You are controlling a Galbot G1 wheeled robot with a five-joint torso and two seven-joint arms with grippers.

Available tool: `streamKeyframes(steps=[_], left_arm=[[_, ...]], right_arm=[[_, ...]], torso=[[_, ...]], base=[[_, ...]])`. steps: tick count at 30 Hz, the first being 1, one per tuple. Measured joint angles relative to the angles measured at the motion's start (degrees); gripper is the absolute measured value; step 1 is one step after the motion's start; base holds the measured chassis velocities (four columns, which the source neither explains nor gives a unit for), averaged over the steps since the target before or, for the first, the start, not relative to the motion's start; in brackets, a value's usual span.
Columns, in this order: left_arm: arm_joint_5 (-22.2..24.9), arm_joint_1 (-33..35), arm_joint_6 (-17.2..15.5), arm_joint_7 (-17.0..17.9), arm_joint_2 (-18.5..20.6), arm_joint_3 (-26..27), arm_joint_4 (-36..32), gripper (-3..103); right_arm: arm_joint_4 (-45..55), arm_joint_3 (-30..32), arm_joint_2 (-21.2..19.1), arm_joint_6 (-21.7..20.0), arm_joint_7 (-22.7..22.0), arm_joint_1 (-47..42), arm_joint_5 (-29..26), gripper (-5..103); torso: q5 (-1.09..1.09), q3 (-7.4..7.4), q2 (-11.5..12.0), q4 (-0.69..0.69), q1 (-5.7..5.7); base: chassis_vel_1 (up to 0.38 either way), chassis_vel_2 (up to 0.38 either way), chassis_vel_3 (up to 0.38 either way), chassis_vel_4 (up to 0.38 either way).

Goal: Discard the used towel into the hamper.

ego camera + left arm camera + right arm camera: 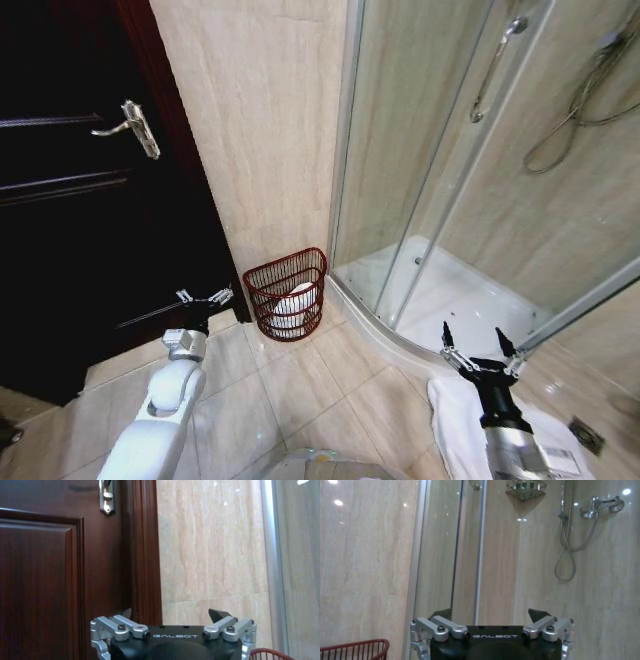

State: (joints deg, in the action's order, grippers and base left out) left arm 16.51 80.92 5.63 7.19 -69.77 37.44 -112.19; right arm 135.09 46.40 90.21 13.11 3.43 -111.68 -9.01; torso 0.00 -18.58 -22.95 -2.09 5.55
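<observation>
Materials rundown, quick: hamper (287, 292) looks like thin wire w/ a dark red coating, slightly glossy, and there's soft white cloth (292, 303) inside. Another white cloth piece (455, 420) on the floor, matt, towel-ish. Floor tiles (330, 395) are beige stone-look, polished, pretty reflective. Wall (255, 120) has the same veined stone look, smooth w/ a sheen. Door (45, 577) is dark reddish wood, varnished, semi-gloss, w/ a shiny metal handle (133, 125). Shower enclosure (420, 150) is clear glass in brushed metal frames; hose (566, 555) is chrome. Both grippers, left gripper (174, 613) and right gripper (490, 612): matt black plastic body, bare silver metal linkages, black fingers (538, 614).
</observation>
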Motion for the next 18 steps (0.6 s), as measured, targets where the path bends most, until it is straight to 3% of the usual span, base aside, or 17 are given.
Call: streamKeyframes(steps=[18], left_arm=[[-0.5,0.6,1.1,0.1,0.0,0.0,0.1,100]], right_arm=[[0.1,0.1,0.1,0.4,-0.1,-0.5,-0.3,100]], torso=[[0.00,0.00,0.0,0.00,0.00]], base=[[-0.001,-0.127,0.001,0.130]])
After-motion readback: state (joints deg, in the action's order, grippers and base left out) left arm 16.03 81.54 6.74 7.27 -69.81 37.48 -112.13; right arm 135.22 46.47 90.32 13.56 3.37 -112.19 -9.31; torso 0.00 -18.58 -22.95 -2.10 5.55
